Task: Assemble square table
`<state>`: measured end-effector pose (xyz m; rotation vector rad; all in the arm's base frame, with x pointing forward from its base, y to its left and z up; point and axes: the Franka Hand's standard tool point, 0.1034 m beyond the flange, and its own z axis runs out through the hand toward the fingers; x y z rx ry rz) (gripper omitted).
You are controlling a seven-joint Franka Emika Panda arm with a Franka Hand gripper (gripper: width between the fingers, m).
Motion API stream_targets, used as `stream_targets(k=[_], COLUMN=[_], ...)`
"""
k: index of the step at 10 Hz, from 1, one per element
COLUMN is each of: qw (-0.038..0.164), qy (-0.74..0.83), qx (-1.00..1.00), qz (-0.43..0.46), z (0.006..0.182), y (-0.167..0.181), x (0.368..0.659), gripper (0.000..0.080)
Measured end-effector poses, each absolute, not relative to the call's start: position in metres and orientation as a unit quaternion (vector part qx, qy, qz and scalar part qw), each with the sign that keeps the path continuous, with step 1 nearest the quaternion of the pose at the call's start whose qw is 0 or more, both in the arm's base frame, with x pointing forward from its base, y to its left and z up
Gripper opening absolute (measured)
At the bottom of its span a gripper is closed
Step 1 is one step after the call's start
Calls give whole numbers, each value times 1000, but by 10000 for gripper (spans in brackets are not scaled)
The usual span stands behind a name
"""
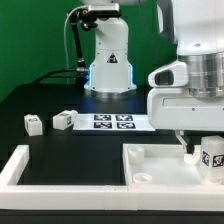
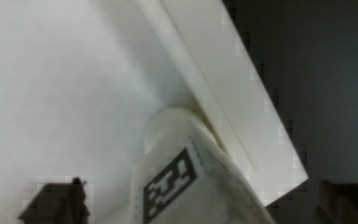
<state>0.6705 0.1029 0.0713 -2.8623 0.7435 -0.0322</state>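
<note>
The square table's white slab (image 1: 150,165) lies at the front on the exterior view's right, and its flat face and raised rim (image 2: 211,70) fill the wrist view. My gripper (image 1: 203,152) is over the slab's right part, open around a white tagged leg block (image 1: 211,157). In the wrist view the leg (image 2: 179,175) runs away from the camera between the dark fingers (image 2: 55,203), its rounded far end close to the rim. Two more leg blocks (image 1: 33,123) (image 1: 63,119) lie on the black table at the left.
The marker board (image 1: 113,122) lies at mid table in front of the arm's base (image 1: 108,60). A long white border bar (image 1: 20,165) runs along the front left. The tagged leg block hides the slab's far right corner.
</note>
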Motion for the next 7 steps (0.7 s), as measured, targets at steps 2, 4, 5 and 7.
stream_targets(k=[2,4,5,7], qw=[67,71,71,76], qy=[53,48,53,123], qx=[-996,-996,-995,-989], qz=[-35,-37,-36,-31], z=[76,76,76,76], y=[100,99,99,100], x=[676,677,677,677], gripper=[649,612,444,307])
